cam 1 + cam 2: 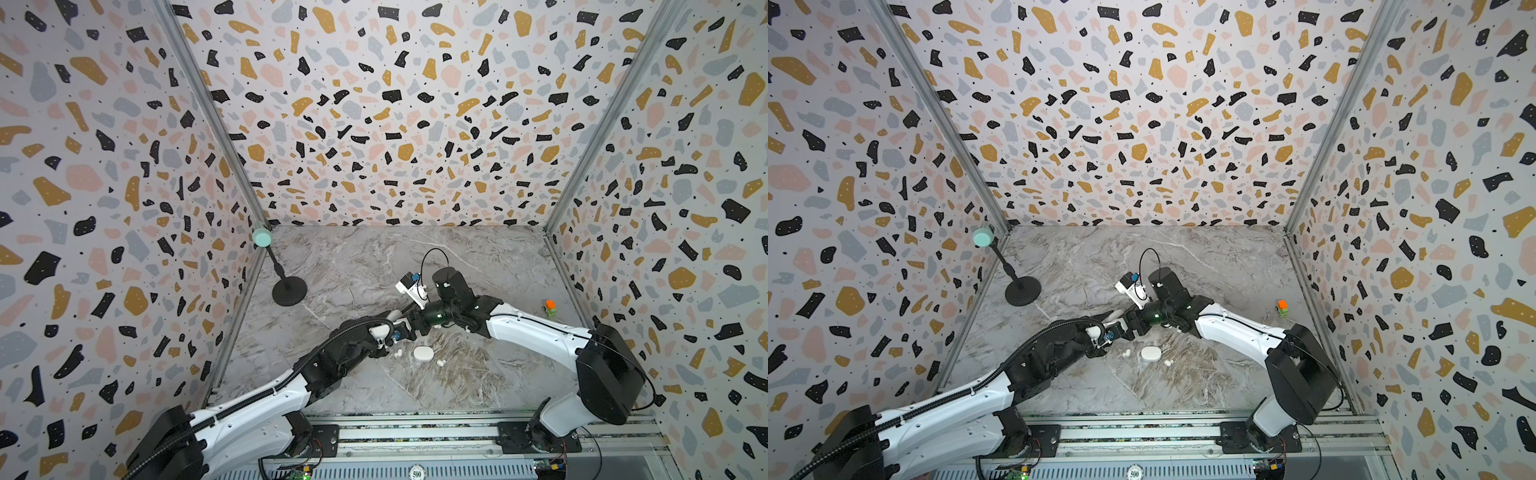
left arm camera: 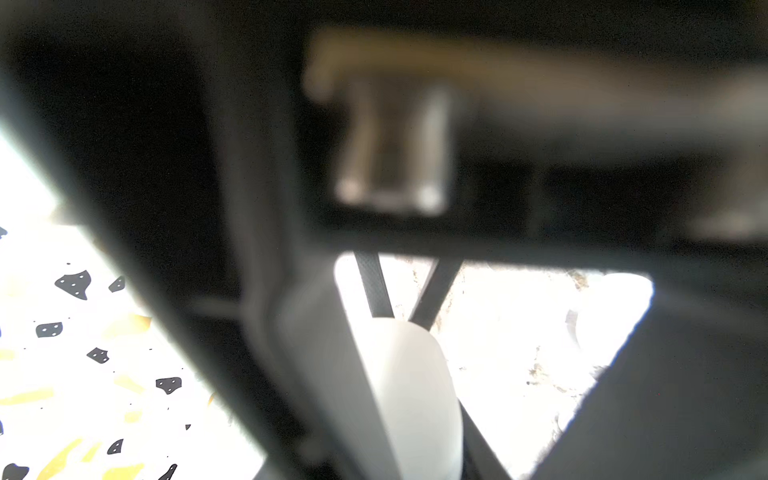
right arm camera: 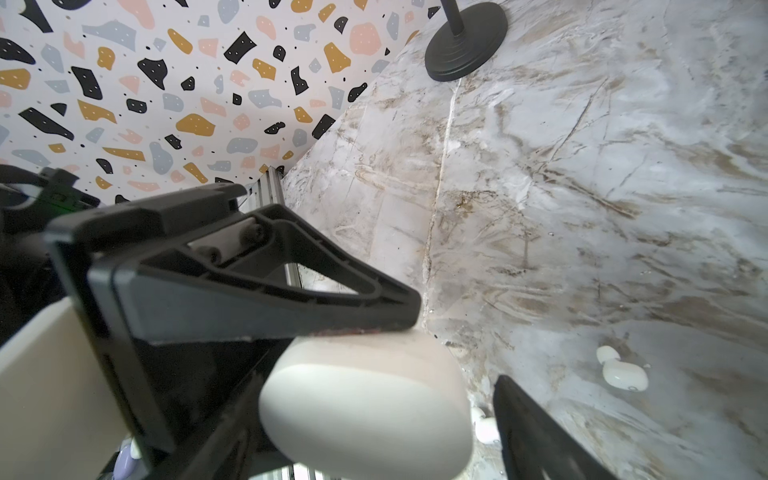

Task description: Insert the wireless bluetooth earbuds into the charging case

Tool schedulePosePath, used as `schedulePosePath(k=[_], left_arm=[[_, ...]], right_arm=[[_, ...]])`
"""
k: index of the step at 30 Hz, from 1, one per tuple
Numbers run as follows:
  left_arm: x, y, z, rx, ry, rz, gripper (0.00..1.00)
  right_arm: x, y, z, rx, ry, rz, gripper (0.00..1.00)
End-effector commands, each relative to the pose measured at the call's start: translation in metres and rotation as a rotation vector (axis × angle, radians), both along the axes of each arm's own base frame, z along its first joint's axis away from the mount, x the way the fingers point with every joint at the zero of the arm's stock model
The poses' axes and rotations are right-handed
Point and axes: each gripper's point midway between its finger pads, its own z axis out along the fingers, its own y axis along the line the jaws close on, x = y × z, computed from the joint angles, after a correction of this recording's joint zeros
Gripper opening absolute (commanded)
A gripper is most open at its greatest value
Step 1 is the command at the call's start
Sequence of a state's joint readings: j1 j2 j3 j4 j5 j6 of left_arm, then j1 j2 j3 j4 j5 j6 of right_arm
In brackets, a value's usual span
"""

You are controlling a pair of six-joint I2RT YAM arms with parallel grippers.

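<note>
A white oval charging case (image 3: 365, 399) hangs above the table where the two arms meet. My left gripper (image 1: 401, 324) is shut on it, and one black finger (image 3: 291, 299) presses on its top. The left wrist view shows this case (image 2: 411, 395) blurred and close. My right gripper (image 1: 415, 320) is open around the case. Its visible finger (image 3: 536, 436) stands apart from the case's side. Three white earbuds (image 1: 398, 353) (image 1: 440, 363) lie loose on the marble. The right wrist view shows two of these earbuds (image 3: 621, 372) (image 3: 484, 426).
A second white case (image 1: 423, 354) lies closed on the table between two of the earbuds. A black round-based stand with a mint head (image 1: 289, 291) is at the back left. A small orange and green object (image 1: 549, 307) sits near the right wall. Patterned walls close three sides.
</note>
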State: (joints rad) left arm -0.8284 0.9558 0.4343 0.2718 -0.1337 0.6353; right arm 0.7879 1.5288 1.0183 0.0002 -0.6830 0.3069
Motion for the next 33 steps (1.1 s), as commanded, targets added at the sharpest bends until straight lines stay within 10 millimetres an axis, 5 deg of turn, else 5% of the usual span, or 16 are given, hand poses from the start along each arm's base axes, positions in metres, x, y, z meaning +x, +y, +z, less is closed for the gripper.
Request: schedulePosePath(k=[1, 4, 13, 22, 33], left_arm=[[0.0, -0.001, 0.011, -0.04, -0.01, 0.002, 0.0], [-0.004, 0.001, 0.01, -0.071, 0.051, 0.015, 0.0], [-0.028, -0.001, 0.019, -0.231, 0.245, -0.005, 0.0], [-0.067, -0.018, 0.043, -0.391, 0.465, -0.158, 0.0], [-0.086, -0.011, 0.068, -0.59, 0.482, -0.218, 0.0]], right_arm=[[-0.01, -0.008, 0.034, 0.078, -0.051, 0.023, 0.93], [-0.013, -0.017, 0.049, 0.127, -0.07, 0.025, 1.0], [-0.044, -0.041, 0.102, 0.278, -0.233, 0.066, 0.99], [-0.052, -0.064, 0.128, 0.387, -0.388, -0.007, 0.99], [-0.071, -0.06, 0.112, 0.255, -0.439, -0.008, 0.99]])
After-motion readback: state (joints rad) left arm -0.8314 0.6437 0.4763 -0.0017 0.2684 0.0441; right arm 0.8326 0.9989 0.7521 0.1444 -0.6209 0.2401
